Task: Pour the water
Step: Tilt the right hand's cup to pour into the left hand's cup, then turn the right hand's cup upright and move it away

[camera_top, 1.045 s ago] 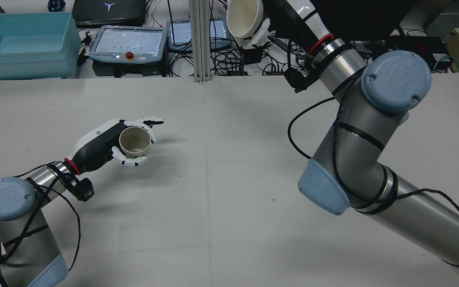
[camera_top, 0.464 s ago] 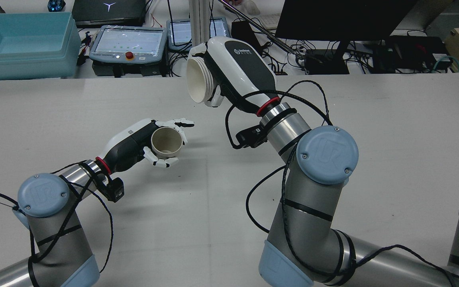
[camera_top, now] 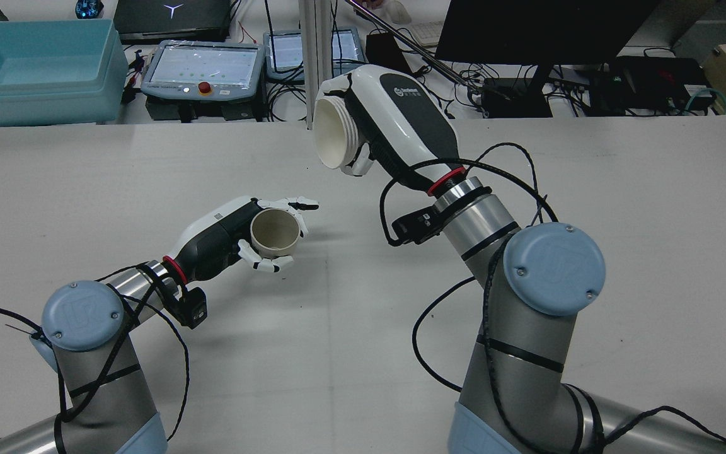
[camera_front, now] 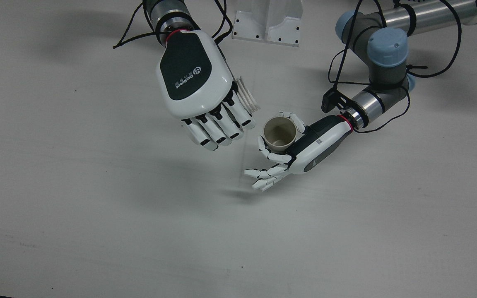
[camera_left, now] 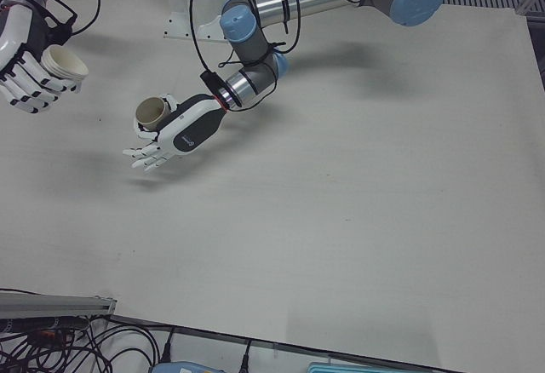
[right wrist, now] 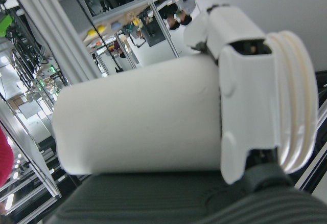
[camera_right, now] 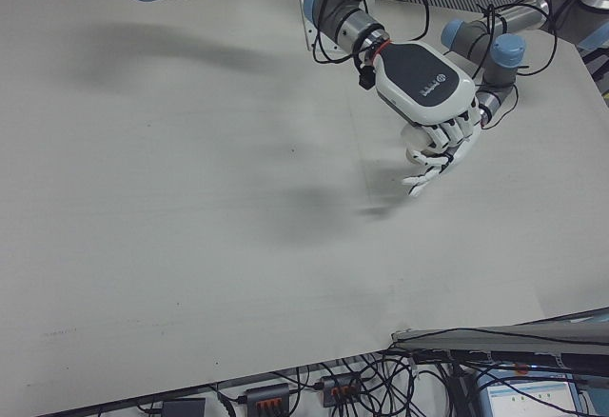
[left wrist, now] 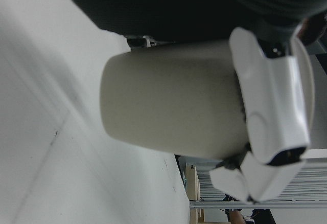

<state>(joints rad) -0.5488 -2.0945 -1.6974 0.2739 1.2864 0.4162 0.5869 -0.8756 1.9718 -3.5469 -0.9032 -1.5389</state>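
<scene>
My left hand (camera_top: 221, 236) is shut on a beige cup (camera_top: 275, 233) and holds it upright, mouth up, just above the table. It also shows in the front view (camera_front: 280, 133) and the left hand view (left wrist: 173, 101). Some of the left hand's fingers (camera_front: 263, 176) stick out straight. My right hand (camera_top: 394, 129) is shut on a white cup (camera_top: 334, 139) held higher, tipped on its side, with its mouth turned toward the beige cup. In the front view the white cup's rim (camera_front: 247, 97) is up and to the left of the beige cup, apart from it. No water shows.
Behind the table's far edge are a blue bin (camera_top: 35, 69), two teach pendants (camera_top: 202, 66), a metal post (camera_top: 316, 63) and cables. A white bracket (camera_front: 267, 20) stands between the arm bases. Black cables hang from both arms.
The right arm has swung down from high at the back, bringing the white cup toward the middle. The left hand has moved right with the beige cup.
</scene>
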